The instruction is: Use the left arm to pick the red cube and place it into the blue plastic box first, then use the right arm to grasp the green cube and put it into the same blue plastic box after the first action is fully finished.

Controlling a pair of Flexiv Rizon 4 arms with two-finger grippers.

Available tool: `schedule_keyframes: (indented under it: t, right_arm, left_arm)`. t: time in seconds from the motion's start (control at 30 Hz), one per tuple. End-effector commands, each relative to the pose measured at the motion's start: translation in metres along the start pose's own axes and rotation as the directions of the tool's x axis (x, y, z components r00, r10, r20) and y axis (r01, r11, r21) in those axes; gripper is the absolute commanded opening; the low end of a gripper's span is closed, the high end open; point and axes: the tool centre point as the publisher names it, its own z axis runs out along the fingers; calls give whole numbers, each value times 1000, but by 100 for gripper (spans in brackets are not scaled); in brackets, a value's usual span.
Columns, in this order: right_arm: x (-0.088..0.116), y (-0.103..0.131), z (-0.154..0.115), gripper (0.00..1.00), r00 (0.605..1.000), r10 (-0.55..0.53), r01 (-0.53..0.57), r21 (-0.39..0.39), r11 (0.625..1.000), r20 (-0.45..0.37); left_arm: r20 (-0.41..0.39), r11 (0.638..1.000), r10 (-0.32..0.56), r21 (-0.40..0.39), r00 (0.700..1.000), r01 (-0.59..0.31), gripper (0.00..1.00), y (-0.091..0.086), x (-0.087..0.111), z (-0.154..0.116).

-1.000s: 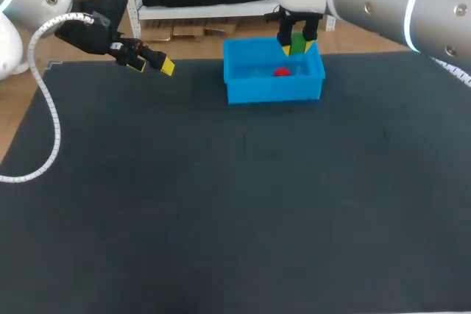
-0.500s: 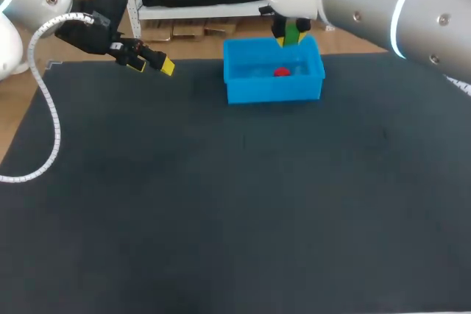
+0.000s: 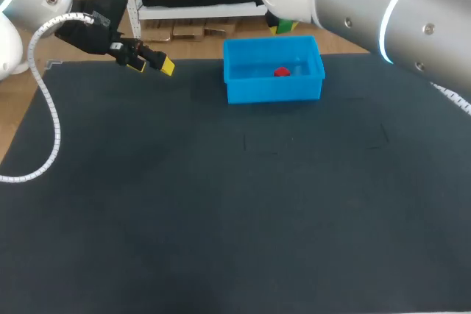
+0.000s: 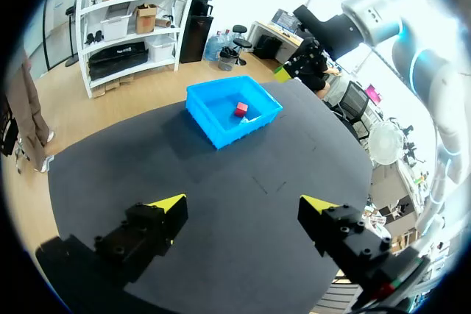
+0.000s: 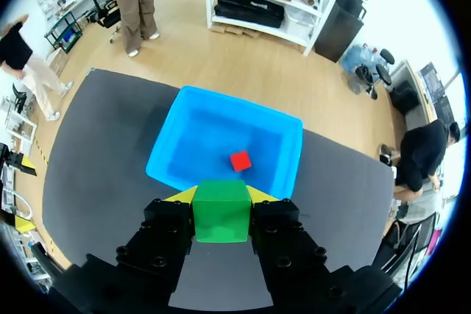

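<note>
The blue plastic box (image 3: 272,90) stands at the table's far middle, and the red cube (image 3: 282,72) lies inside it. My right arm comes over the box from the right. Its gripper (image 5: 221,198) is shut on the green cube (image 5: 221,210), held well above the box (image 5: 193,145) with the red cube (image 5: 239,160) below and ahead. In the head view only a corner of the green cube (image 3: 285,26) shows behind the arm. My left gripper (image 3: 152,65) hangs open and empty over the table's far left. From its wrist, the left gripper (image 4: 243,205) faces the box (image 4: 221,134) and the red cube (image 4: 241,109).
The dark mat (image 3: 221,204) covers the table, with nothing else lying on it. My right arm's thick silver link (image 3: 383,12) crosses above the table's far right corner. A white cable (image 3: 44,108) hangs from my left arm along the left edge.
My right gripper has moved with the green cube from just over the box's back rim, back and slightly left. The left arm has kept still.
</note>
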Motion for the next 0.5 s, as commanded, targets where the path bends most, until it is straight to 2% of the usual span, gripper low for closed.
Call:
schedule_keyframes:
  t: [0.03,0.5]
  right_arm:
    - [-6,1,9,0,1000,-10,10,-5,1000,7]
    - [-23,-6,31,0,997,-22,23,-9,1000,77]
  left_arm:
    - [5,1000,3,3,1000,-3,100,0,2,0]
    - [5,1000,3,3,1000,-3,100,0,2,0]
